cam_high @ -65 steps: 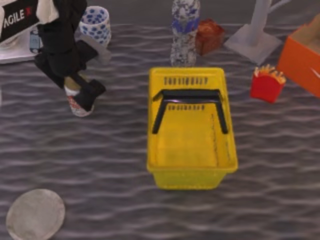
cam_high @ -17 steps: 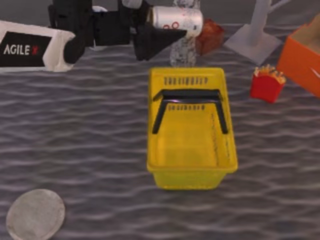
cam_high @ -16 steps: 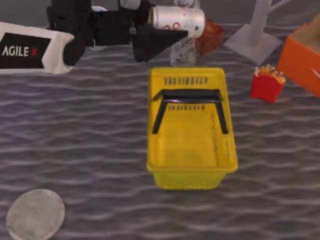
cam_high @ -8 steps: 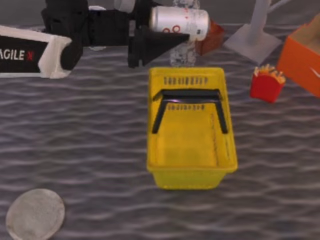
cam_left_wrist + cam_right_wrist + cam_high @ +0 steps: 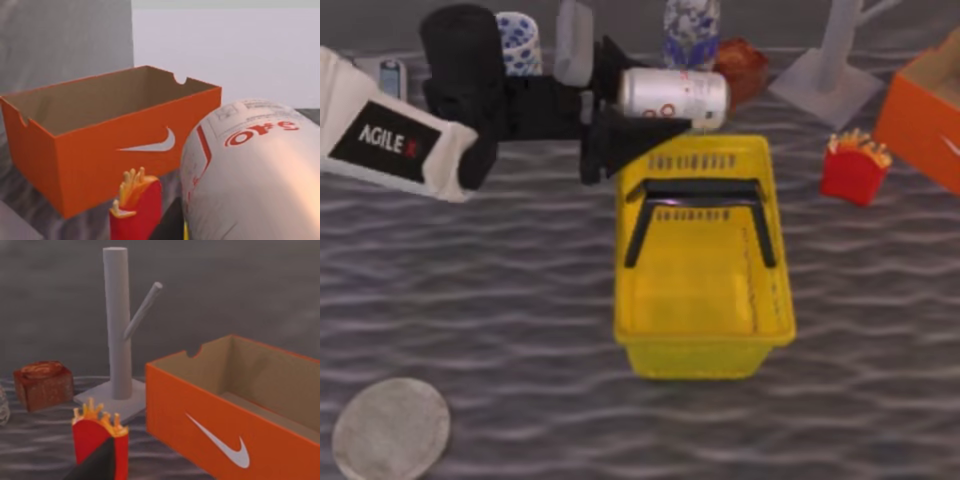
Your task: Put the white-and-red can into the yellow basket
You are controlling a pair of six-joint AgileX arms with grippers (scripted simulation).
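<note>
White-and-red can [image 5: 674, 98] is lying sideways in the air, pinched by the left gripper [image 5: 632, 103], hanging over the far rim of the yellow basket [image 5: 703, 345], near a red fries box [image 5: 854, 168].

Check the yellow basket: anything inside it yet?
Nothing visible inside the yellow basket but its own bare floor and the black handle folded across it. The white-and-red can lies sideways in the left gripper, above the basket's far rim, and together they hide part of that rim.
</note>
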